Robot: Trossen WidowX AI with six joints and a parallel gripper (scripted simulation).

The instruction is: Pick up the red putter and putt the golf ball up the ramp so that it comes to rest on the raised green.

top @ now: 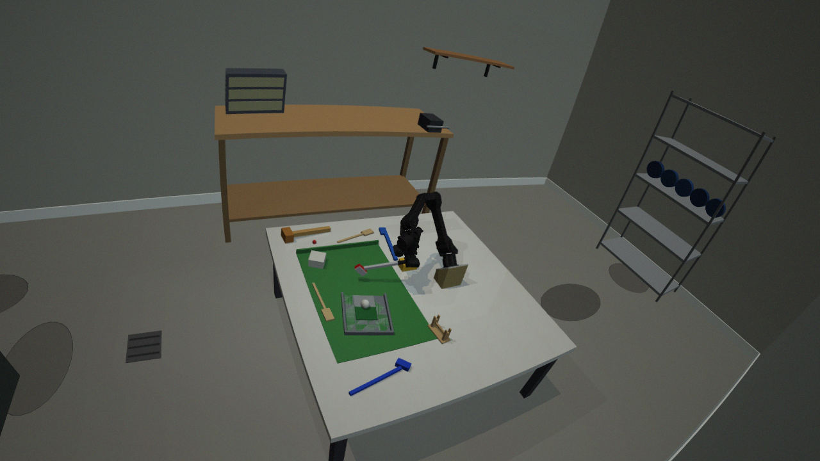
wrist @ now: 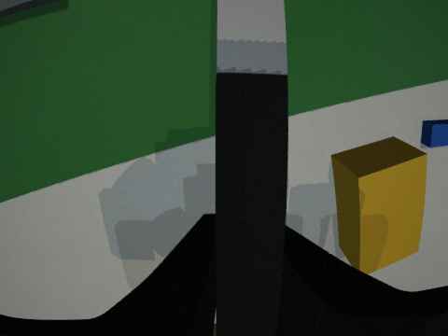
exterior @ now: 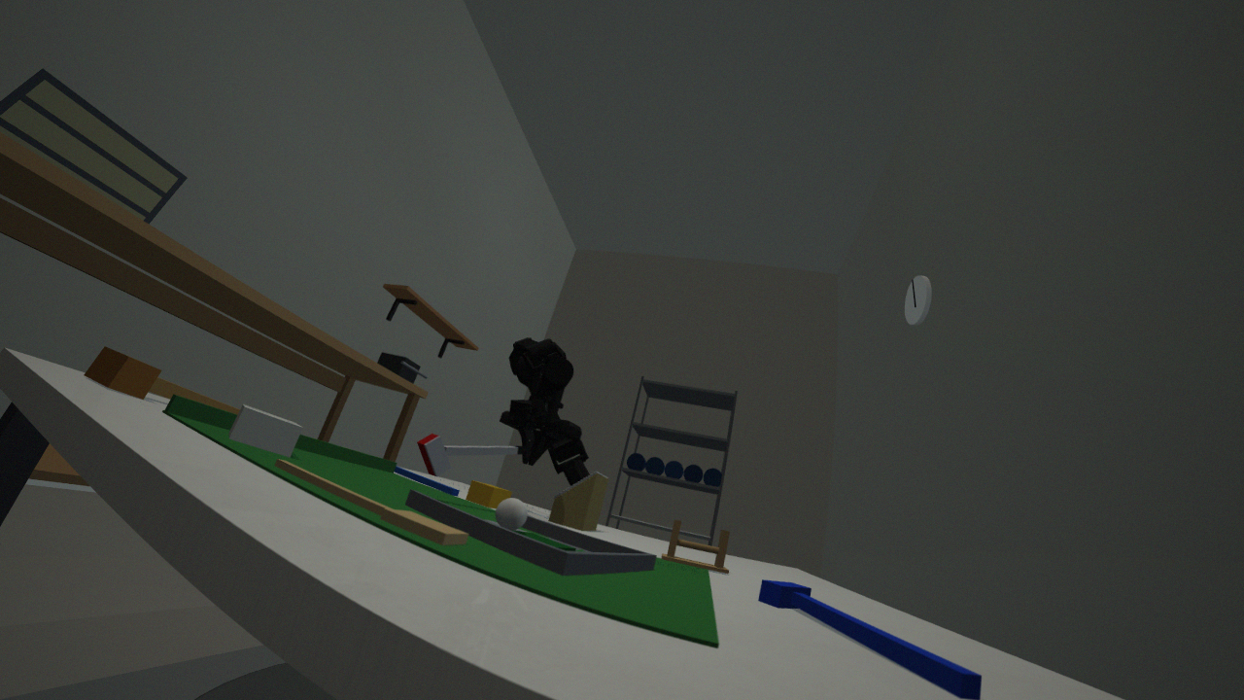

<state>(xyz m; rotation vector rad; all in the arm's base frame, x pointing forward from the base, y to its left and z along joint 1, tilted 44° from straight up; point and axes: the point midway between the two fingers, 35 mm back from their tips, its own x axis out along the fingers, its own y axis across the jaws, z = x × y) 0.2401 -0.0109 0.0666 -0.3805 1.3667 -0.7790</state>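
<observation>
My gripper (top: 403,262) (exterior: 523,453) (wrist: 234,225) is shut on the black handle of the red putter. The putter's head (top: 360,269) (exterior: 428,454), red and white, hangs above the green mat (top: 401,338) (exterior: 670,600) (wrist: 117,84); its grey shaft (top: 379,265) (exterior: 482,449) (wrist: 252,28) points away from the fingers. The white golf ball (top: 365,303) (exterior: 511,513) is inside the grey-walled frame (top: 392,316) (exterior: 608,563), by the upper end of the ramp at the edge of the raised green (top: 366,314). I cannot tell whether it is rolling. The wrist view does not show the ball.
A yellow block (top: 408,267) (exterior: 489,495) (wrist: 392,210) stands below the gripper, near a blue club (top: 387,243) (wrist: 438,134). A white box (top: 316,259) (exterior: 265,431) and a wooden club (top: 328,314) (exterior: 426,526) lie on the mat. A wooden rack (top: 441,333) stands at the mat's corner.
</observation>
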